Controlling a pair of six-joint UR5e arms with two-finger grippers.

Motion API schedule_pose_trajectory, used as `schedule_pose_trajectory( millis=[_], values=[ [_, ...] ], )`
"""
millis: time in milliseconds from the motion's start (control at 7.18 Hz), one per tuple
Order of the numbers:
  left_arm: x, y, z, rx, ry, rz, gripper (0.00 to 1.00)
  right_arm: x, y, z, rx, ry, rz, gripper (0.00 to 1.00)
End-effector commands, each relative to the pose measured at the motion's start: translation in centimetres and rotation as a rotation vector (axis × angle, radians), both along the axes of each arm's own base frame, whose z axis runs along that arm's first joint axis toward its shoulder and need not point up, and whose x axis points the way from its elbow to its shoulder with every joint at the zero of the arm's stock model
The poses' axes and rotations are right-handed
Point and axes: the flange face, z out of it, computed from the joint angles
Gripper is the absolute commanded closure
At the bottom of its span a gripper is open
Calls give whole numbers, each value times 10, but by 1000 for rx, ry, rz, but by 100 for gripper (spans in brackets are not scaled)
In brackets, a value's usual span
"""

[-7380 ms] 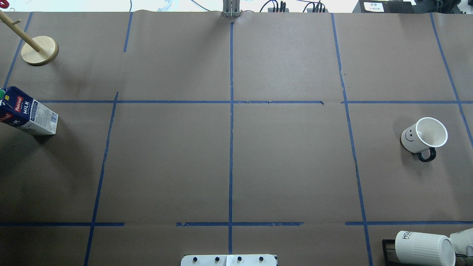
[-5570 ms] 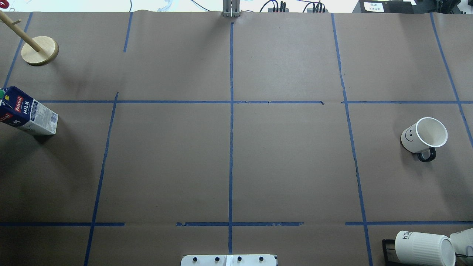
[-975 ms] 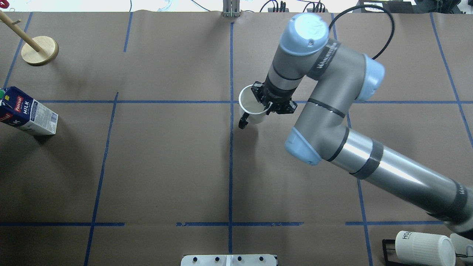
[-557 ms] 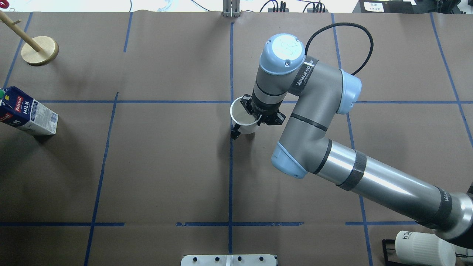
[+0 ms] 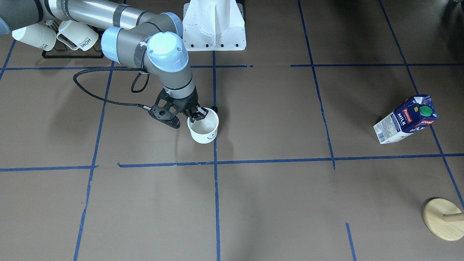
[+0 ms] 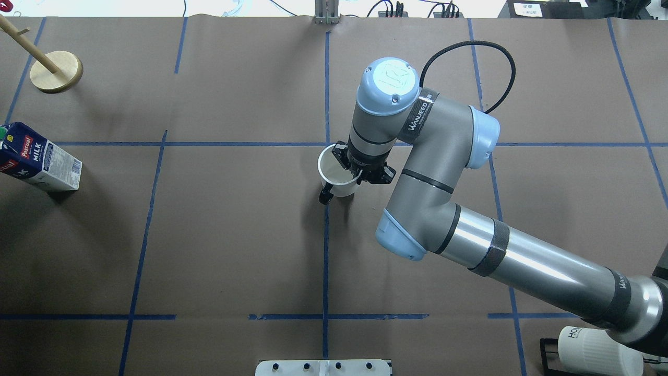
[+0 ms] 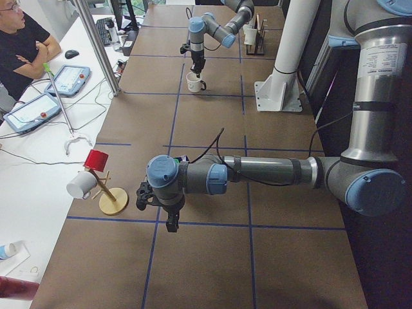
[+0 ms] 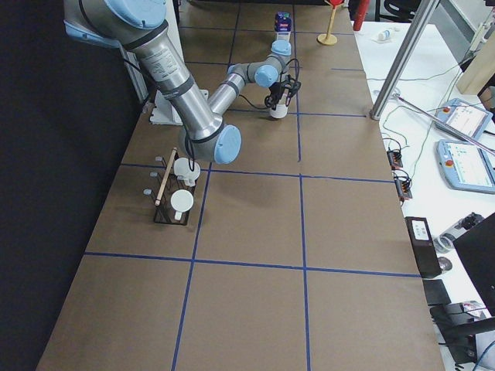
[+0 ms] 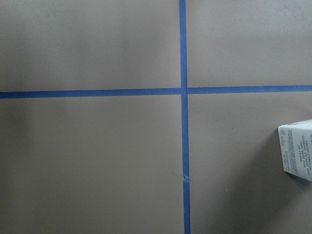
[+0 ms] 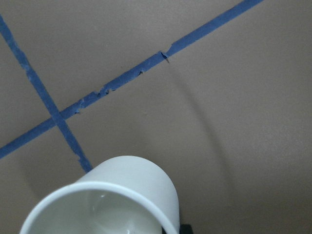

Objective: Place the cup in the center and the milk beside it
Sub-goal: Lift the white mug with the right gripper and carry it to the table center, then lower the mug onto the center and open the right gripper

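Note:
The white smiley cup [image 6: 334, 169] is upright at the far edge of the center square [image 6: 235, 235], on the middle blue tape line. My right gripper [image 6: 355, 169] is shut on the cup's rim, one finger inside and one outside. It shows the same in the front view, where the gripper [image 5: 195, 115] holds the cup [image 5: 203, 129]. I cannot tell whether the cup touches the paper. The milk [image 6: 39, 159] stands at the far left edge of the table. My left gripper [image 7: 170, 219] hovers near the milk. I cannot tell if it is open.
A wooden mug tree [image 6: 56, 71] stands at the back left. A black rack with ribbed HOME mugs [image 6: 600, 351] sits at the front right corner. The robot's white base [image 5: 214, 27] is at the near edge. An operator [image 7: 22, 45] sits beyond the table.
My right arm came in and carried the cup from the right square to the center. Over the last second it moved a little left and toward the robot. The milk has not moved.

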Motion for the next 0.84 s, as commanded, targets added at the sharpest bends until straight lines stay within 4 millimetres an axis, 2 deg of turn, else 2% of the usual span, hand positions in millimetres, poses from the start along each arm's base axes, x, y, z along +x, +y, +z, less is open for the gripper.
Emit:
schedule_pose_trajectory(
  millis=[0, 139, 696],
  values=[
    [0, 0, 1, -1, 0, 0, 0, -2, 2, 2, 2, 3, -4, 76],
    [0, 0, 1, 0, 0, 0, 0, -3, 6, 2, 26, -30, -7, 2],
    [0, -1, -3, 8, 1, 0, 0, 2, 2, 6, 56, -45, 9, 0]
  ],
)
